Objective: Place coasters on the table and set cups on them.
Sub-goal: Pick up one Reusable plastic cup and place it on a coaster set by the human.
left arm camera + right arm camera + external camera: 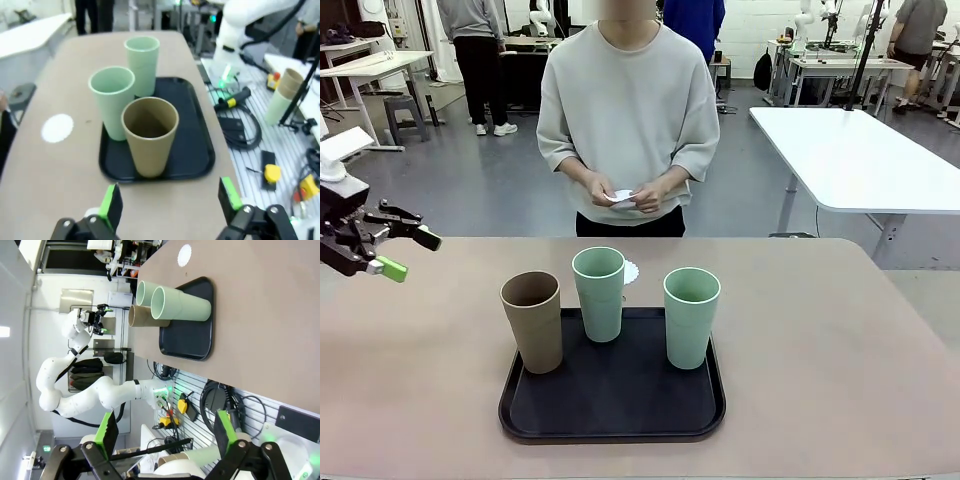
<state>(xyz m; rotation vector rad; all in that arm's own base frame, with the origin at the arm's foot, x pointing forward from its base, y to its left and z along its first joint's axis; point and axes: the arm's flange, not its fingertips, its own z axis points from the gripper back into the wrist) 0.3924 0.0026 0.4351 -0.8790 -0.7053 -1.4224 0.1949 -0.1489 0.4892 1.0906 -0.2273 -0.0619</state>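
Cups (598, 293) stand upright, mouths up; left gripper (410, 254) and right gripper (166, 430) fingers wide, apparently empty.

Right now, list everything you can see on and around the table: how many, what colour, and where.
brown cup: one, brown, front left of the tray
green cups: two, pale mint, on the tray, one at the back middle, one at the right
tray: one, black, on the table's near side
coaster: one, white, on the table just beyond the tray
held coasters: white, count unclear, in the person's hands
table: one, beige
white table: one, behind at the right
person's hands: two, together at the waist
left gripper: black, green pads, open, at the table's left edge
right gripper: same colours, open, empty
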